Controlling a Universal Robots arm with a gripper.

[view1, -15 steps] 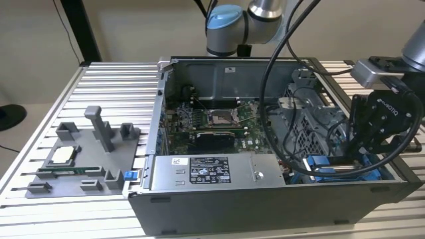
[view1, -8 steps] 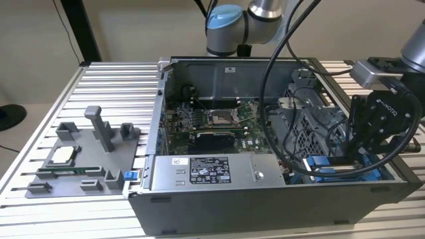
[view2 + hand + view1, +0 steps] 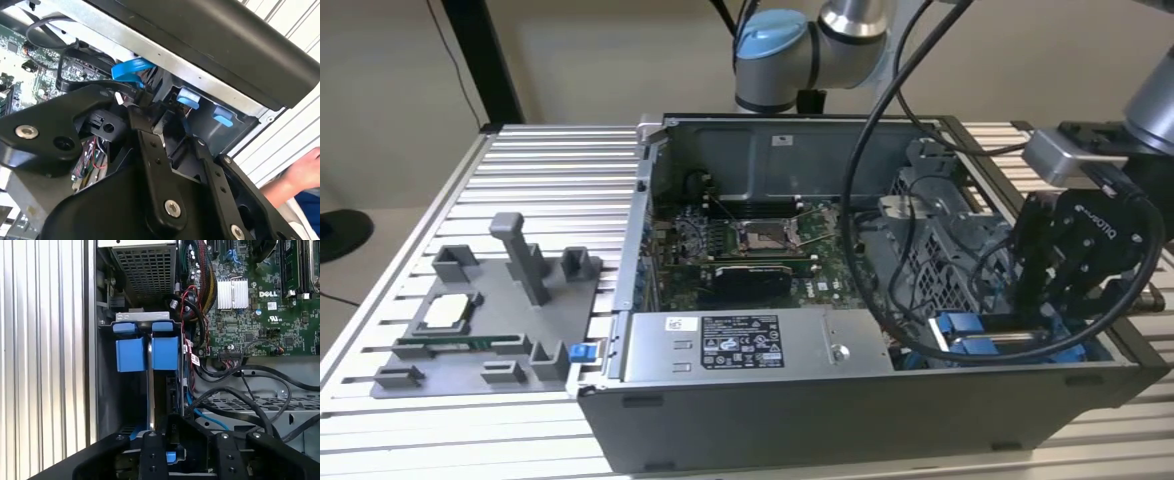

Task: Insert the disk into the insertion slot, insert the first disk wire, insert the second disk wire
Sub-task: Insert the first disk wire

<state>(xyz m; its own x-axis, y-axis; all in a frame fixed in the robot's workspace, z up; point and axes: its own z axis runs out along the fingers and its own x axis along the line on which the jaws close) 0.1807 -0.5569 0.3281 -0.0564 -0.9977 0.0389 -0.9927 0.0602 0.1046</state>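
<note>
The disk sits edge-on in the insertion slot (image 3: 107,390) at the case's front corner, on the exterior view's right. Its blue carrier (image 3: 145,352) and thin silver edge (image 3: 150,390) show in the first wrist view, and the carrier's blue (image 3: 974,335) shows in the exterior view. My gripper (image 3: 1051,315) reaches down into the case right beside that bay. In the second wrist view the gripper (image 3: 142,107) looks shut on the end of a black disk wire (image 3: 85,80), next to a flat blue wire (image 3: 130,67) and two blue tabs (image 3: 189,97).
The open case holds a motherboard (image 3: 747,245), a grey power-supply box (image 3: 747,345) and a perforated cage (image 3: 947,240). Black cables (image 3: 867,200) loop over the case. A grey fixture (image 3: 480,320) stands on the slatted table. A person's hand (image 3: 300,172) is beside the case.
</note>
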